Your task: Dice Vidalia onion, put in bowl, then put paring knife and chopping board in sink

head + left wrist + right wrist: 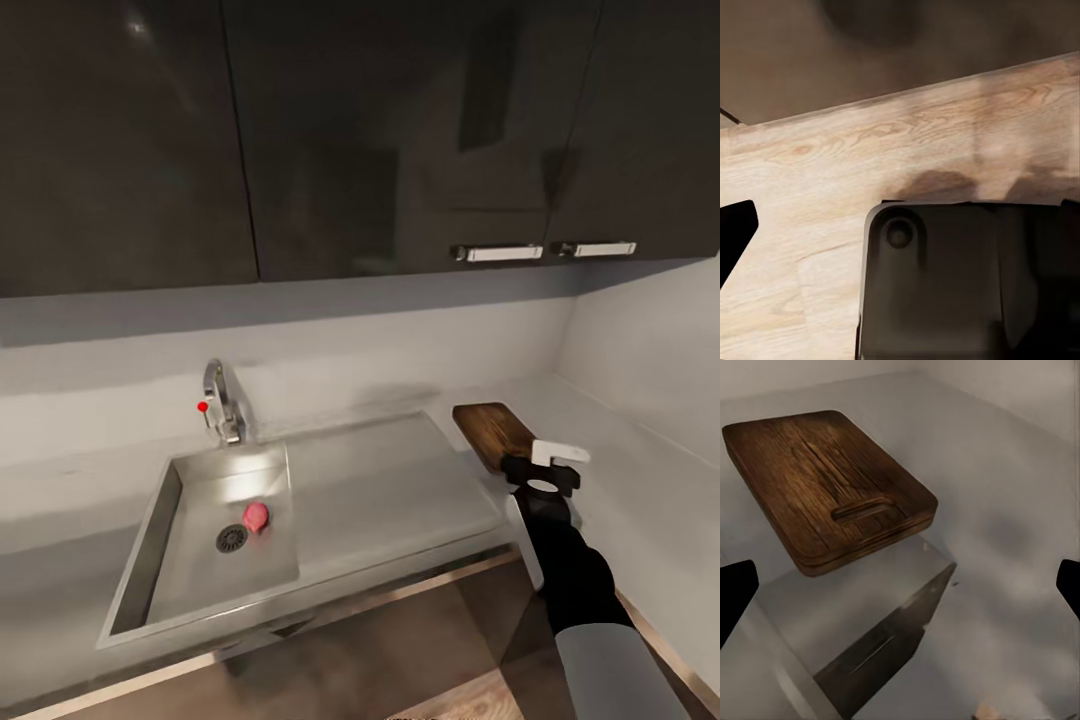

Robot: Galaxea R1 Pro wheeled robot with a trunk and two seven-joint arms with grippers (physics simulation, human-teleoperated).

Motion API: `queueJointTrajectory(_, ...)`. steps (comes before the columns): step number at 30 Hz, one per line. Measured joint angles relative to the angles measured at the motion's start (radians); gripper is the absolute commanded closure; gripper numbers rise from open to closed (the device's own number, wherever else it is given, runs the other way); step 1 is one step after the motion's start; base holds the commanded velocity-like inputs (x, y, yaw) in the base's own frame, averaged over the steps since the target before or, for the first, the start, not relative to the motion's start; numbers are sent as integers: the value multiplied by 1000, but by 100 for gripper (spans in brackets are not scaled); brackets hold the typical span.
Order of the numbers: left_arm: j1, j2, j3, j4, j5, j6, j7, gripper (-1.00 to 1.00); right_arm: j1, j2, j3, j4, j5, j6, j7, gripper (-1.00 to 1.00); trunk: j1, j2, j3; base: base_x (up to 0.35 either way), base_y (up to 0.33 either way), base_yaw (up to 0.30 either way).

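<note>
Onion (256,516) is sitting in the sink (190,560) right beside the drain. Board (493,431) lies on the countertop (400,490), right of the drainboard. Right gripper (545,478) hovers at the board's near end, fingers spread wide, holding nothing. Left gripper, can't tell.

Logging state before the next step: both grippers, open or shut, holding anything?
Left gripper: cannot tell.
Right gripper: open, empty, near the chopping board.

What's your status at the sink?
Right pincer open, hovering at board handle end. Pink onion in sink by drain. Nothing blocking the board.
</note>
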Motion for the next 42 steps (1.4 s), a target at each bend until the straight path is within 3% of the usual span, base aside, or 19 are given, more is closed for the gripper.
queueJointTrajectory(19,0,-2,0,6,0,1,0,-100,0,0,-5,0,0,1,1,-100,0,0,-29,130,-110,0)
queueJointTrajectory(42,0,-3,1,33,0,1,-1,-100,0,2,-9,-1,1,1,-2,-100,0,0,-36,58,-12,0)
